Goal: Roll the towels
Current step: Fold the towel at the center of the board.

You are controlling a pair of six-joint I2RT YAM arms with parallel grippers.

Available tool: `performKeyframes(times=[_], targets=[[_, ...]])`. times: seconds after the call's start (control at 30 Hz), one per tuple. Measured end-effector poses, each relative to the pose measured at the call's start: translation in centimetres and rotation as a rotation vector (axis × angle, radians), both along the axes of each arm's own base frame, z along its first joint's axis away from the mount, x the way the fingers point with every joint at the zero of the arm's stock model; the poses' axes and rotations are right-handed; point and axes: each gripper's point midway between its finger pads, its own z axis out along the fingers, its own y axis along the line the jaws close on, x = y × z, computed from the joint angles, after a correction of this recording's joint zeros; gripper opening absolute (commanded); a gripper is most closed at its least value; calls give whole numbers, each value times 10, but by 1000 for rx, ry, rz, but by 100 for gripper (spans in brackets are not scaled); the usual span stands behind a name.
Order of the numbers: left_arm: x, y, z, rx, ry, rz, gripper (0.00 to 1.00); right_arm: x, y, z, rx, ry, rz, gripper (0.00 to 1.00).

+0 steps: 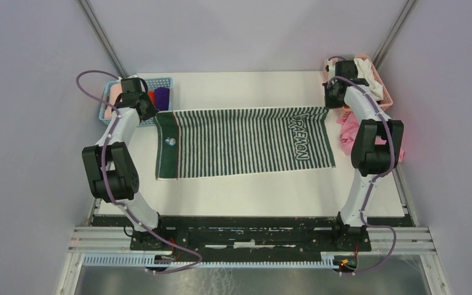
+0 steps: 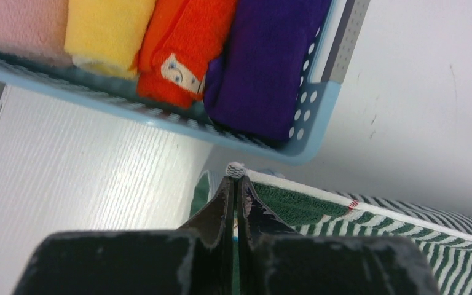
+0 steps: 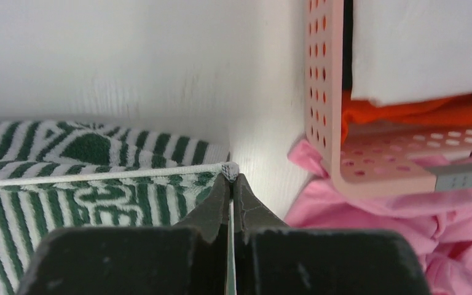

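Observation:
The green-and-white striped towel [image 1: 246, 142] is spread across the table with its back edge held up off it by both grippers, its lettered end at the right. My left gripper [image 2: 235, 178] is shut on the towel's far left corner [image 2: 236, 168], just in front of the blue basket. My right gripper [image 3: 231, 177] is shut on the far right corner [image 3: 228, 169], next to the pink basket. In the overhead view the left gripper [image 1: 155, 112] and the right gripper [image 1: 329, 106] sit at the towel's two back corners. A purple cloth [image 2: 264, 61] lies rolled in the blue basket.
The blue basket [image 1: 113, 103] at the back left holds rolled pink, yellow, orange [image 2: 184, 49] and purple cloths. The pink basket [image 1: 386, 93] at the back right holds a white cloth [image 3: 424, 46] and orange fabric. A pink cloth [image 1: 348, 130] lies heaped beside it.

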Motion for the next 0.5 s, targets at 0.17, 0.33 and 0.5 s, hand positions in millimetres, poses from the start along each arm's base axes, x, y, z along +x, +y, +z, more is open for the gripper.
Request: performKeyframes(times=[0.17, 0.33, 0.5], targets=[[-29, -4, -4, -16, 44, 21, 3, -35, -6, -10, -24, 53, -39, 1], [-64, -11, -5, -53, 67, 67, 3, -59, -12, -14, -45, 81, -102, 1], [-92, -13, -14, -79, 105, 119, 3, -85, -15, -19, -36, 98, -192, 0]])
